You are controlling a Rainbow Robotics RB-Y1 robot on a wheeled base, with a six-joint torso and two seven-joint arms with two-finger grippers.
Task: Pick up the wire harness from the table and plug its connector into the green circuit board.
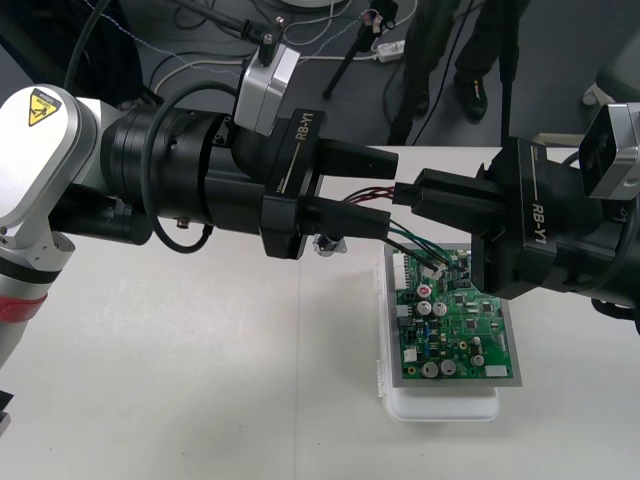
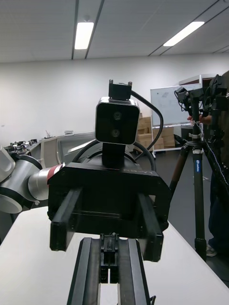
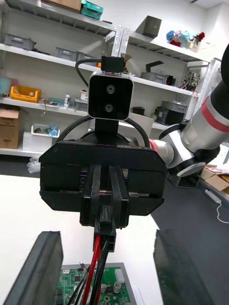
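Note:
My right gripper (image 1: 405, 193) reaches in from the right and is shut on the wire harness (image 1: 415, 245) above the far edge of the green circuit board (image 1: 455, 325). In its wrist view a small black plug (image 2: 109, 252) sits between its fingers (image 2: 90, 271). Red, black and green wires (image 3: 98, 267) run from that grip down to the board's (image 3: 112, 281) far edge, near its middle; I cannot tell whether anything is seated there. My left gripper (image 1: 394, 192) faces it from the left, open, with its fingers (image 3: 43, 267) either side of the right fingertips.
The board rests on a white base (image 1: 440, 405) right of the table's middle. A small silvery part (image 1: 325, 244) shows beneath the left gripper. Bare tabletop (image 1: 200, 380) stretches to the left and front. Cables and a tripod stand on the dark floor (image 1: 350, 50) beyond.

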